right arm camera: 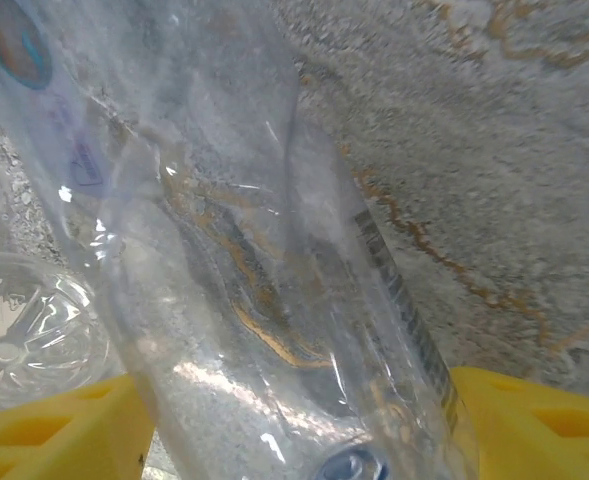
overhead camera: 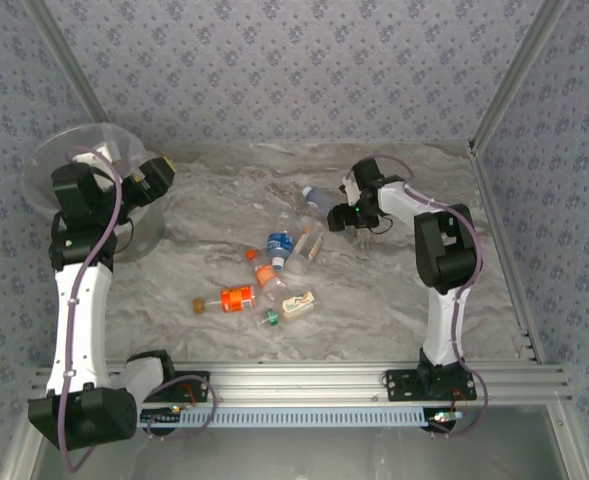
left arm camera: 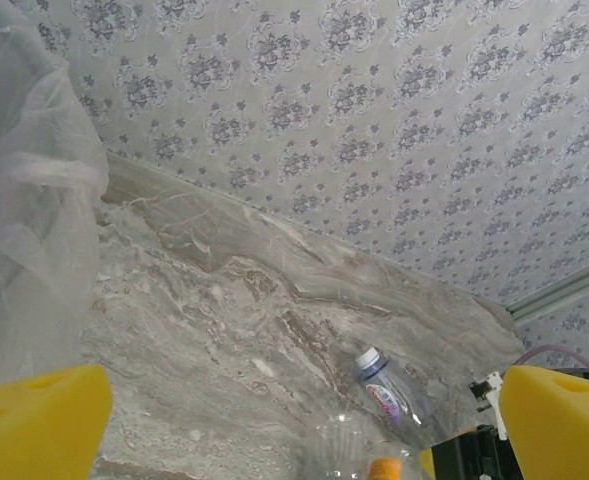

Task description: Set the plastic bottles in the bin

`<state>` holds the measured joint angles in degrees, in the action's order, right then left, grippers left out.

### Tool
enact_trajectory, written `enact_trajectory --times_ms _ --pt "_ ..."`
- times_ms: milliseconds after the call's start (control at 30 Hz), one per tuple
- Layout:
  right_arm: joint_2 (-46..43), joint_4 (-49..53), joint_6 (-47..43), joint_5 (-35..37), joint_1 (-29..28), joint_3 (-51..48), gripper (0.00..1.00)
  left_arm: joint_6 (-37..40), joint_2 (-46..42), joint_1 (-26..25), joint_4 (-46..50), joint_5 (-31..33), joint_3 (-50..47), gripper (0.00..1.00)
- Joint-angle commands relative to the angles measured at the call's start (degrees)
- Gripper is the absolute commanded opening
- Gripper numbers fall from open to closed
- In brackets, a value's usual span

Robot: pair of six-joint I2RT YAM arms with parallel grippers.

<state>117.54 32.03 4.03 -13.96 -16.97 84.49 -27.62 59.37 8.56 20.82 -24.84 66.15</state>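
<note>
The bin stands at the far left, and its clear liner fills the left edge of the left wrist view. My left gripper hovers beside the bin's rim, open, with nothing between its yellow fingers. Several plastic bottles lie mid-table, among them an orange-labelled one and a blue-labelled one. My right gripper is down at the table, open around a clear bottle with a purple label. That bottle's body spans from one yellow finger to the other.
A second clear bottle lies just left of the one between my right fingers. A clear bottle with an orange cap lies near the purple-labelled one. Metal frame posts and patterned walls close in the marble table at the back and sides.
</note>
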Motion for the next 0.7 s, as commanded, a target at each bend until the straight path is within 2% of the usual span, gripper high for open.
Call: enact_trajectory --times_ms 0,233,433,667 --pt "1.63 2.14 0.62 0.60 -0.98 2.84 0.78 -0.24 -0.05 0.01 -1.58 0.12 -0.47 1.00" --pt "4.57 4.62 -2.55 3.69 -2.58 5.64 0.79 -0.33 -0.04 -0.01 -1.79 -0.12 -0.94 1.00" --pt "4.51 3.86 -2.62 5.58 -2.81 5.48 0.67 0.10 -0.27 -0.02 -1.24 -0.03 -1.05 0.99" --pt "1.65 3.24 -1.99 6.92 -3.06 4.14 0.59 0.11 -0.40 0.05 -1.13 -0.20 -1.19 1.00"
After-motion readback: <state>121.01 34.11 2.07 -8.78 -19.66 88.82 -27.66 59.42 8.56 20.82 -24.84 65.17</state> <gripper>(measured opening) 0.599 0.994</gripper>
